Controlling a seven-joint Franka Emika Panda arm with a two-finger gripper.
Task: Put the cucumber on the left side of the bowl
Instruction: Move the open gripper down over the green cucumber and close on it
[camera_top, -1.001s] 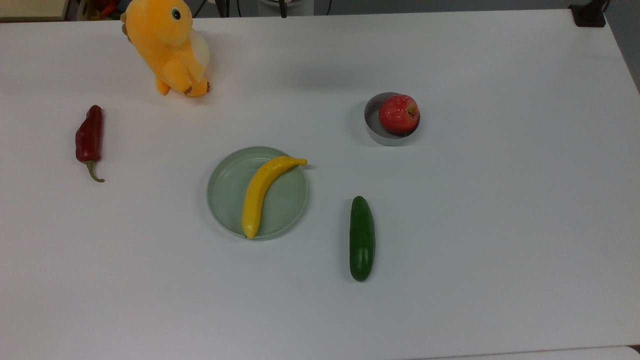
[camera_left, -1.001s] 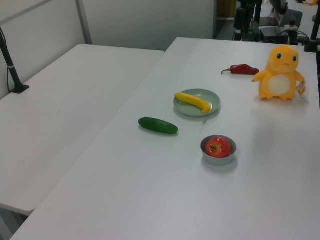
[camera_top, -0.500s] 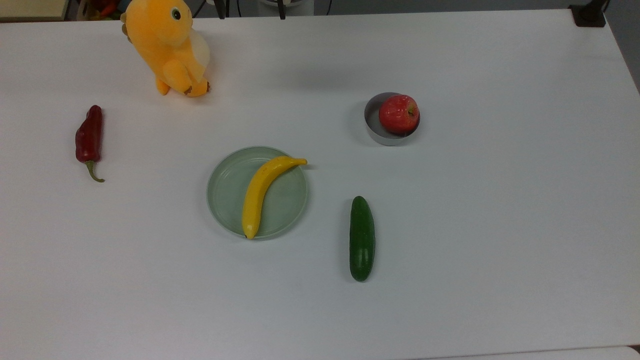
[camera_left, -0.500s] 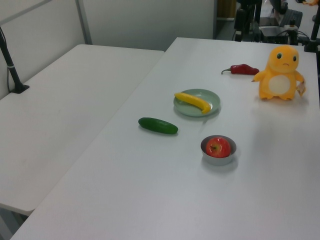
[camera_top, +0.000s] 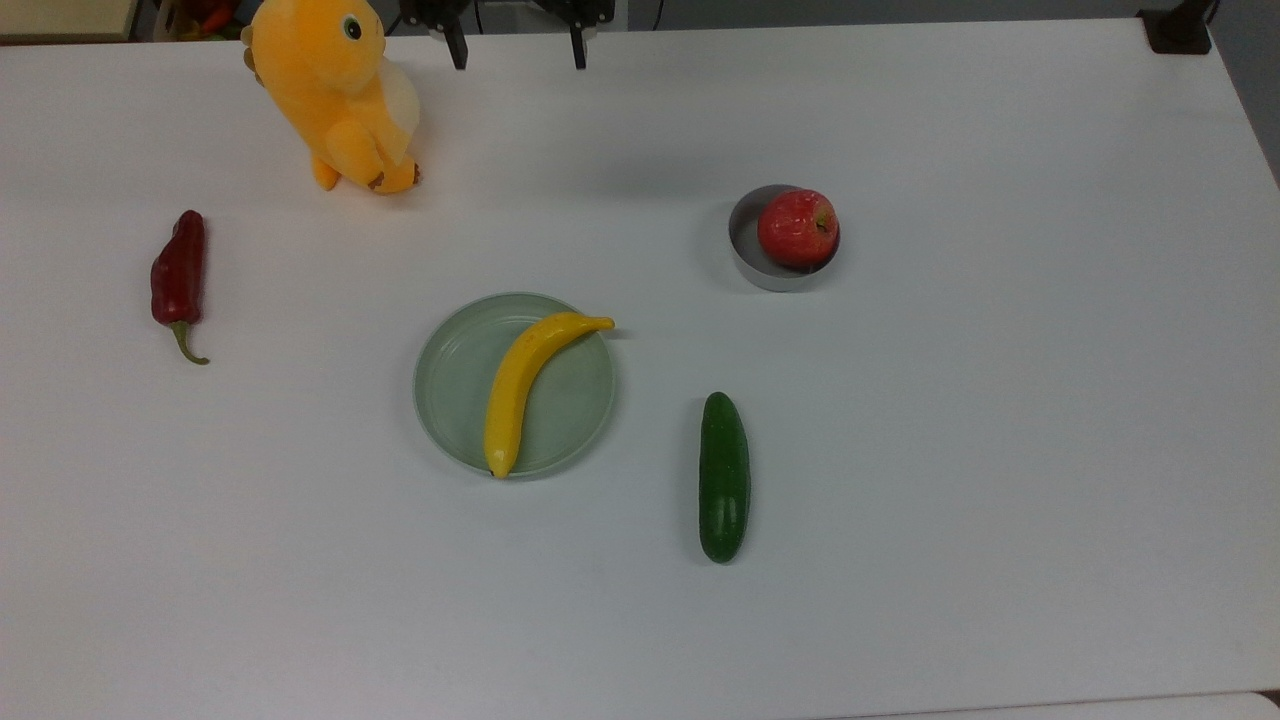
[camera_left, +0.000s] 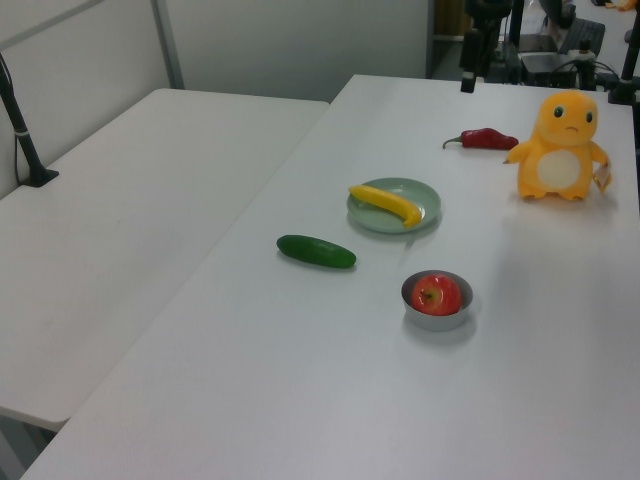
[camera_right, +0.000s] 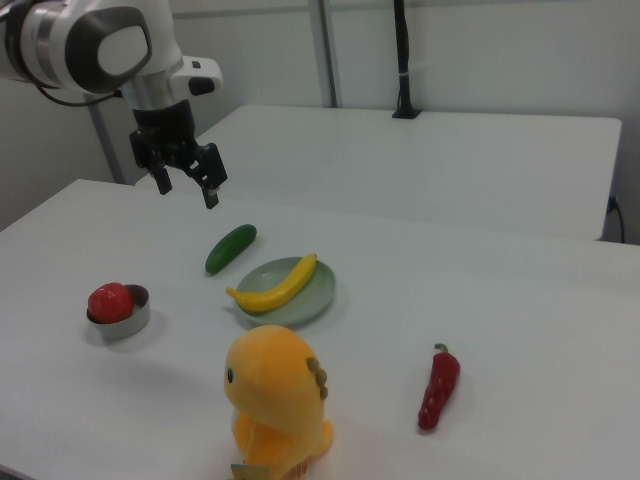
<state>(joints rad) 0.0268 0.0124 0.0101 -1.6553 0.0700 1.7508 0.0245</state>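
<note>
**Cut off and covered**

The gripper (camera_top: 517, 40) pokes in at the top view's upper edge: two dark fingers (camera_top: 458, 48) spread apart, the body above them cropped away. In the left view the gripper (camera_left: 468, 75) hangs from the top edge, one finger plainly seen, the rest cut.

Well below the gripper in the top view, the apple (camera_top: 797, 227) covers most of the bowl (camera_top: 745, 250) floor.

In the right view the plush toy (camera_right: 277, 400) loses its feet to the bottom edge.
</note>
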